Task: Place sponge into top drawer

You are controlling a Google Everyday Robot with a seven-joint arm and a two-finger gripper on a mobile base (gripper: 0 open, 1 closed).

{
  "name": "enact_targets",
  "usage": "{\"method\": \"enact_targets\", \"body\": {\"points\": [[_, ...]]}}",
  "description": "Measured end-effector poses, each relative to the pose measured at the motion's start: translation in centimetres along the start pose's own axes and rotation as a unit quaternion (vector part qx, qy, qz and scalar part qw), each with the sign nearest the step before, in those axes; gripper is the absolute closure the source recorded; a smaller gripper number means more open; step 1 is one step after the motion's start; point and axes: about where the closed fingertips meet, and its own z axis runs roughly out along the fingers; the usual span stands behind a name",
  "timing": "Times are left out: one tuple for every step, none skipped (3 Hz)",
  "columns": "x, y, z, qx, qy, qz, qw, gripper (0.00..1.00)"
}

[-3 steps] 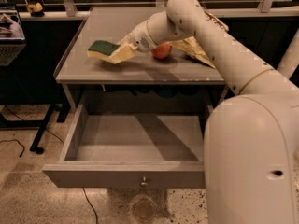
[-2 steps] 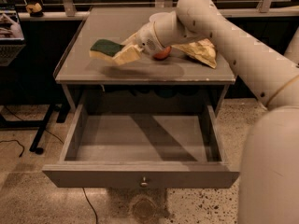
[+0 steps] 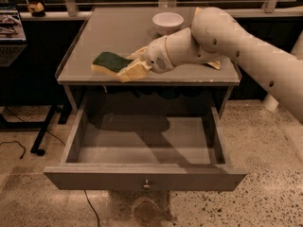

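1. Gripping the sponge [image 3: 110, 63] by its right end: claw [image 3: 129, 65] closed on it, pale fingers [image 3: 136, 72] clamped on the foam from front and back.
2. Holding it green side up, slightly tilted, over the front-left part of the grey tabletop [image 3: 118, 32], close to the front edge; impossible to tell whether touching the surface or just clear of it.
3. Reaching in from the right on a thick white arm [image 3: 246, 46], crossing above the right half of the tabletop, wrist near the middle.
4. Directly under the tabletop, the top drawer [image 3: 142, 148], pulled far out toward the camera, with a small round knob [image 3: 147, 185] at the middle of its front panel.
5. Sponge not inside the top drawer: higher up and farther back, above its left half.
6. Behind the wrist, near the back edge of the tabletop, a white bowl [image 3: 168, 21], upright, well apart from the sponge.
7. At the right front of the tabletop, a yellowish corner of a bag [image 3: 214, 64] poking out from beneath the arm, mostly hidden.
8. Underneath everything, a speckled floor [image 3: 265, 141], with a dark cable [image 3: 14, 145] trailing at the left.
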Motion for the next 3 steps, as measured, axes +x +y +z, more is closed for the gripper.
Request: {"method": "enact_targets", "body": {"points": [[0.5, 1.3, 0.3, -0.015, 0.003, -0.005, 0.9999, 1.00], [1.3, 3.2, -0.5, -0.001, 0.001, 0.004, 1.0000, 1.00], [3.1, 4.9, -1.3, 0.043, 0.003, 0.019, 0.9989, 1.00]]}}
